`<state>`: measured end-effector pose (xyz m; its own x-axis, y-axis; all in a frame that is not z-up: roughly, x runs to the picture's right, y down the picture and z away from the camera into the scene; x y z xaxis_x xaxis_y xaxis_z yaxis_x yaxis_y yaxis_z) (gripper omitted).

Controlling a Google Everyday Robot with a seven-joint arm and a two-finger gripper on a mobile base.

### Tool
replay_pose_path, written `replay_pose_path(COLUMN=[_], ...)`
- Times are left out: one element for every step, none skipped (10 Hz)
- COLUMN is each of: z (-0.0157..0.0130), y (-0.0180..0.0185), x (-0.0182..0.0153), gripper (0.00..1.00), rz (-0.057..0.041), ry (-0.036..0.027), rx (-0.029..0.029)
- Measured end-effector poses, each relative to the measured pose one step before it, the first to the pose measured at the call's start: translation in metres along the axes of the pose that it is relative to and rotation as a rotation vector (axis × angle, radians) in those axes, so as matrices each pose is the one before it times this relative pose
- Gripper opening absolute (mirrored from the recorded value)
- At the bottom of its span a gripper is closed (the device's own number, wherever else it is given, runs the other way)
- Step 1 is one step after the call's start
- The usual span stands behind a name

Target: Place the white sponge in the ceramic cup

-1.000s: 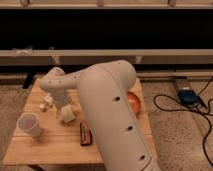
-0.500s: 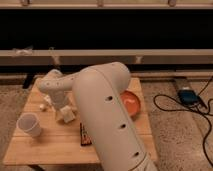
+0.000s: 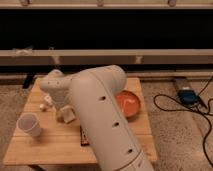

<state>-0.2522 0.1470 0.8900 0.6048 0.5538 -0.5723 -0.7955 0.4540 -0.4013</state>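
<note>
White sponge point(image 3: 68, 116) is seen as a pale block right at the tip of the gripper point(image 3: 63, 109), which is lowered over the left half of the wooden table point(image 3: 50, 146). Whether the block is clasped or merely touched cannot be told, and its long axis cannot be made out. The ceramic cup point(image 3: 29, 124) stands upright, near but apart, toward the camera view's lower left. Further out, an orange bowl point(image 3: 129, 102) and a dark bar point(image 3: 84, 136) are partly hidden by the arm.

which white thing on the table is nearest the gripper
The white sponge, the small off-white block right at the gripper near the middle of the table. The ceramic cup stands apart toward the left edge.
</note>
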Motion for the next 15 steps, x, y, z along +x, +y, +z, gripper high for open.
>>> replay_pose_path(z=[0.00023,-0.00069,-0.00215,-0.00283,-0.00453,-0.00742,-0.01324,-0.01674,-0.01989,-0.0187,-0.01817,-0.01732,-0.00981,-0.00893,-0.00494], y=[0.00016,-0.0011,-0.00041,0.00144,0.00064,0.00068,0.00344,0.00551,0.00721,0.00882,0.01147,0.01609,0.01635,0.025,0.02257], x=[-0.00056,-0.00002,0.0002,0.00089,0.00141,0.00086,0.00159,0.00164,0.00254,0.00226,0.00222,0.00231,0.00033,-0.00131,-0.00431], gripper=[0.58,0.49,0.39,0.27,0.17,0.09,0.02,0.0,0.0,0.0,0.0,0.0,0.0,0.0,0.0], rz=[-0.00243,-0.00115,-0.00366,-0.00662,-0.00586,-0.00755,-0.02022,-0.02807,-0.04,-0.04421,-0.04943,-0.05728,-0.04673,-0.07197,-0.0639], ry=[0.00121,-0.00055,-0.00183,-0.00253,-0.00622,-0.01394,-0.02219,-0.02528,-0.02786,-0.02688,-0.029,-0.02951,-0.02008,-0.02832,-0.0249], rx=[-0.00276,-0.0027,-0.00384,-0.00706,-0.00943,-0.00959,-0.01464,-0.0132,-0.014,-0.0172,-0.02196,-0.02585,-0.02283,-0.03343,-0.03137])
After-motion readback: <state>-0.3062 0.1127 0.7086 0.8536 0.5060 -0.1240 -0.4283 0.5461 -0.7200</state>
